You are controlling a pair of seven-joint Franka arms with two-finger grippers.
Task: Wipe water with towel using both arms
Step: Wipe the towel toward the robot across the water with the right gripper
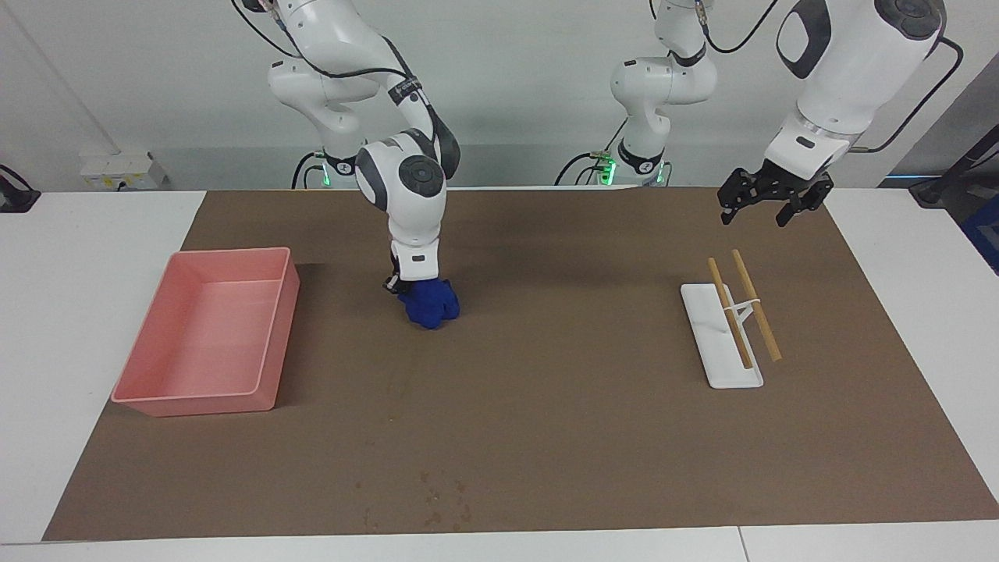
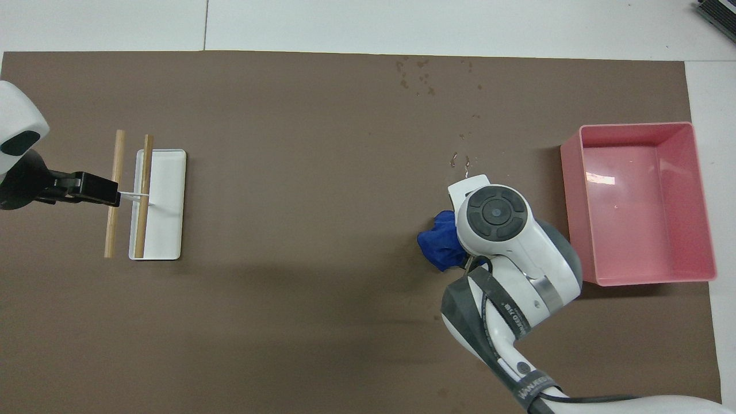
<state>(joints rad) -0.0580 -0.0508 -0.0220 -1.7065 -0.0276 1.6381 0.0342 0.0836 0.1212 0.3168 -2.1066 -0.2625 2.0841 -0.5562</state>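
The towel point(image 1: 428, 306) lay bunched on the mat at centre-left of the facing view, pinched by the right end effector point(image 1: 406, 287) pressing down on it. The left end effector point(image 1: 763, 204) hung spread at upper right, waiting. The wiping stroke appeared underway; next, the towel likely needed dragging toward the water droplets point(image 2: 461, 161).

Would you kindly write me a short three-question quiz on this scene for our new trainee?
1. True or false: the right tool is shut on the towel.
2. What is the left tool over? A) the pink tray B) the sticks C) the towel
3. Fill in: the two sticks lie across a white ____.

Key
1. True; the towel rests on the mat beside the pink tray.
2. B; that arm waits, tool open.
3. Tray.
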